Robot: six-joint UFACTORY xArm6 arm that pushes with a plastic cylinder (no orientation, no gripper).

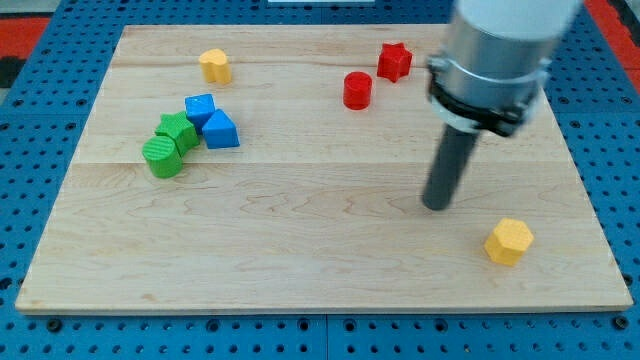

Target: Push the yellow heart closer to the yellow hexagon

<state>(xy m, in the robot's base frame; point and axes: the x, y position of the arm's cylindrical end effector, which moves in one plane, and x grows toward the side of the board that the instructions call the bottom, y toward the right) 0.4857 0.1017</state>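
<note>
Wooden board point(320, 260): two yellow blocks point(509, 241).

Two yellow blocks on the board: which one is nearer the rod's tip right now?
The yellow hexagon at the view's bottom right lies just right of my tip. The yellow heart sits far off at the view's top left.
</note>
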